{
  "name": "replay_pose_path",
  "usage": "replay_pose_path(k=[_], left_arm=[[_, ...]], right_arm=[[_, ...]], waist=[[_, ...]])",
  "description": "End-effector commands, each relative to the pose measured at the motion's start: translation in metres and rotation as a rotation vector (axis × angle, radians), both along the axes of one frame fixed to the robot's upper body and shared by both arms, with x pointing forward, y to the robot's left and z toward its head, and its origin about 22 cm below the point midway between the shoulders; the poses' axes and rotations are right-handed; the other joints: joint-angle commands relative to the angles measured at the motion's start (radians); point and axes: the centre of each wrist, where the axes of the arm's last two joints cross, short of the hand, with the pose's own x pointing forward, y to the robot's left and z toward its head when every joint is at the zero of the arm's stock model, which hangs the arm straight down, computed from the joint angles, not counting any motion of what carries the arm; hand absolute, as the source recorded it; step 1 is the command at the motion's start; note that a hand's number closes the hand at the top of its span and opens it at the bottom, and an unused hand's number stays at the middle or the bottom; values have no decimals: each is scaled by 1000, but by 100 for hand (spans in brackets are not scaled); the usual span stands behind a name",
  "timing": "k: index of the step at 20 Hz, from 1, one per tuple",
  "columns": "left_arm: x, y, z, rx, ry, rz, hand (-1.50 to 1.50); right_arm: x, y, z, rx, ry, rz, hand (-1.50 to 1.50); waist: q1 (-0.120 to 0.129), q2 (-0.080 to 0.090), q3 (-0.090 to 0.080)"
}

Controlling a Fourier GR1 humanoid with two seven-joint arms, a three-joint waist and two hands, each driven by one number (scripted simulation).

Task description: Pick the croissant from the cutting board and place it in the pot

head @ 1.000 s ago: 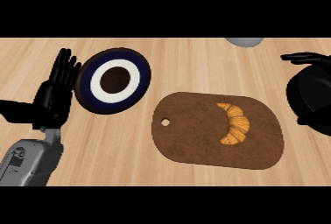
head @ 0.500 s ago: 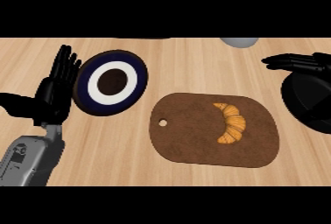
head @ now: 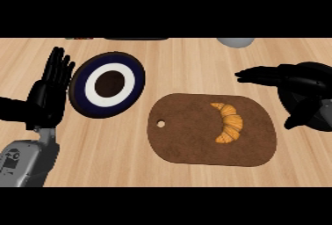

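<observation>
So the one croissant (head: 228, 122) is lying on the right half of the brown cutting board (head: 188, 140), nothing touching it. The right hand (head: 280, 77) hangs up and to the right of it, fingers stretched out toward the left, holding nothing. Underneath that hand sits the black pot (head: 316, 115) at the right edge; can't see inside it. Left of the board is one round plate (head: 107, 84) with dark blue and white rings. The left hand (head: 48, 94) rests at the left edge, fingers straight up.
</observation>
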Motion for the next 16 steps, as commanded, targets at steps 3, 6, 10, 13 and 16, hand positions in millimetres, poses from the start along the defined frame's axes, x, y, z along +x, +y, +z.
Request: replay_pose_path(k=[3, 6, 10, 13, 16], left_arm=[[1, 9, 2, -2, -10, -17, 0], [-12, 13, 10, 6, 4, -3, 0], [7, 7, 6, -8, 9, 11, 0], [1, -3, 6, -2, 13, -3, 0], [17, 5, 18, -2, -3, 11, 0]], right_arm=[[5, 31, -22, -55, 103, 44, -150], [-12, 23, -33, -66, 85, 59, -150], [-11, 30, -56, -20, 74, 86, -150], [3, 39, -51, 3, 60, 95, -150], [-2, 36, -53, -8, 55, 92, -150]], waist=[[-4, 0, 0], [-9, -3, 0], [-10, 0, 0], [-4, 0, 0], [-10, 0, 0]])
